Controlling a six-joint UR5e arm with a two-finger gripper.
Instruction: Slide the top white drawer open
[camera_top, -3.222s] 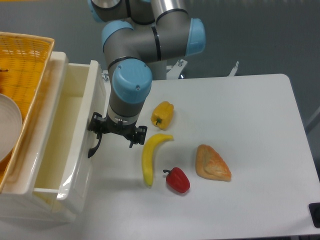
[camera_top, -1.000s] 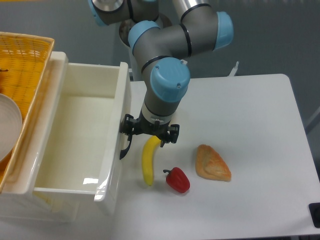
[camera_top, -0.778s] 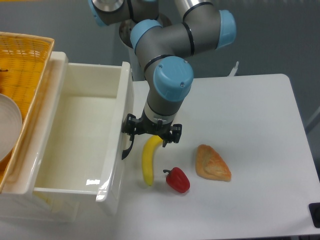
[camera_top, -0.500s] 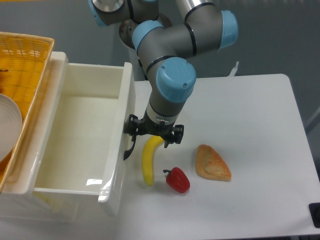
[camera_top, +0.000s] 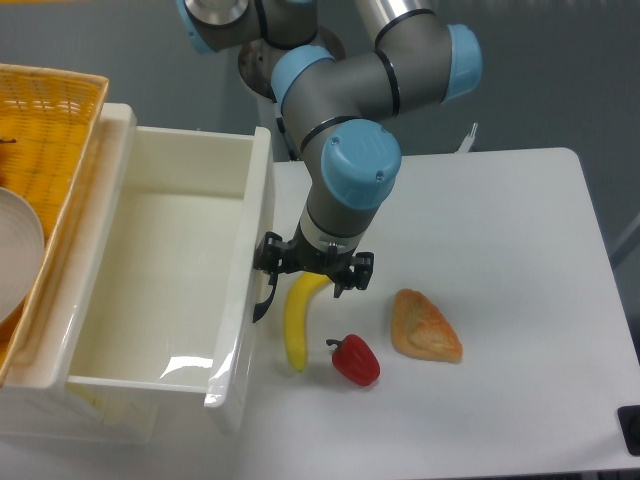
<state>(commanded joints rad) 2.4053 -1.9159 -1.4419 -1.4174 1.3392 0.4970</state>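
Camera view from above: nearest, a red pepper (camera_top: 354, 361) and a bread piece (camera_top: 426, 326) are lying on the white table (camera_top: 500, 230). Beside them a banana (camera_top: 296, 318) is running up under the gripper (camera_top: 268, 290), which is resting open against the curved black handle (camera_top: 263, 303) of the top white drawer (camera_top: 150, 270). That drawer is standing pulled far out at left. Farther left, a yellow basket (camera_top: 45, 110) is sitting on the cabinet.
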